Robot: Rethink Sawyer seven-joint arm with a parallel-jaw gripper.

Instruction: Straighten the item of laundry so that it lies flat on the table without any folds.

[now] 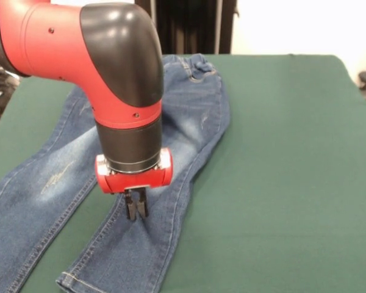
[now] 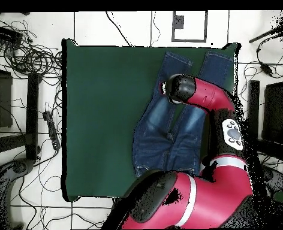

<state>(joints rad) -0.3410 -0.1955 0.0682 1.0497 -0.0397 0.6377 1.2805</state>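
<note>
The blue denim jeans (image 1: 189,122) lie on the dark green table (image 1: 293,171). The waistband is at the far side by the robot. The two legs spread toward the near left, and one hem shows at the bottom edge. There are faded whitish patches on the thighs. My gripper (image 1: 136,212) points straight down onto the middle of the right-hand leg's width, with its fingers together on the denim. In the overhead view the jeans (image 2: 165,129) lie at the table's (image 2: 102,108) right side. The arm's black elbow (image 2: 181,88) covers the gripper there.
The jeans sit near one side edge of the table, and the left leg runs off the frame's lower left in the front view. Green felt stretches wide to the right (image 1: 305,213). Cables and dark stands (image 2: 33,114) lie on the floor around the table.
</note>
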